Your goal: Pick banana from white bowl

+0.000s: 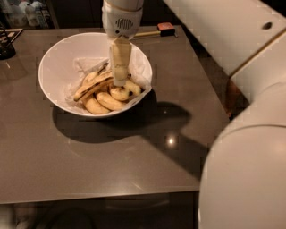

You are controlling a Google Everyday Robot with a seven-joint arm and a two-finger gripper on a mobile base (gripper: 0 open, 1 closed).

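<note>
The white bowl (60, 60) stands on the back left part of the dark table (134, 152). It is lined with crinkled white paper and holds several spotted yellow bananas (108, 101) piled toward its front right. My gripper (119, 81) hangs straight down from the white wrist (122, 18) over the bowl. Its tip is still above the bananas, hiding part of the pile.
A red and black tool with a pale handle (164, 29) lies at the table's back edge. A dark object (6, 48) sits at the far left. My white arm (250, 170) fills the right side. Bottles (27, 13) stand behind the table.
</note>
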